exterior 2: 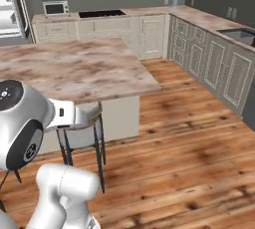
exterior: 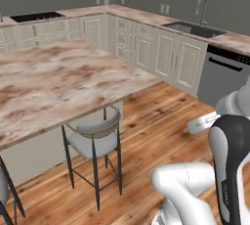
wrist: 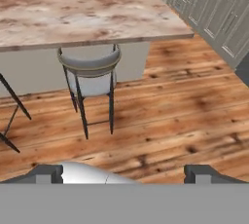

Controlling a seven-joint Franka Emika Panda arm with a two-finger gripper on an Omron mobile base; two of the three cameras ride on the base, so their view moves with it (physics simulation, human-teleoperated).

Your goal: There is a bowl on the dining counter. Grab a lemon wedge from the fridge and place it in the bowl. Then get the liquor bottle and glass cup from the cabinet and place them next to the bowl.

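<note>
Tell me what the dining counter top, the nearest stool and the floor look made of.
Dining counter: looks like polished stone, beige with reddish-brown veining. Stool: thin dark legs, probably metal, with a grey padded-looking seat. Floor: wood planks, warm brown with visible grain and a slight sheen.

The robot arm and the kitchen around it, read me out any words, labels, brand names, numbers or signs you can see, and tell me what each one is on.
No text can be read in any view.
Robot arm: a small vertical marking on its dark section, too small and blurred to read.
Arm joint cap: faint small marks, not legible.
Microwave: no readable brand or panel figures.
Dining counter, stool, cabinets: no lettering.
</note>
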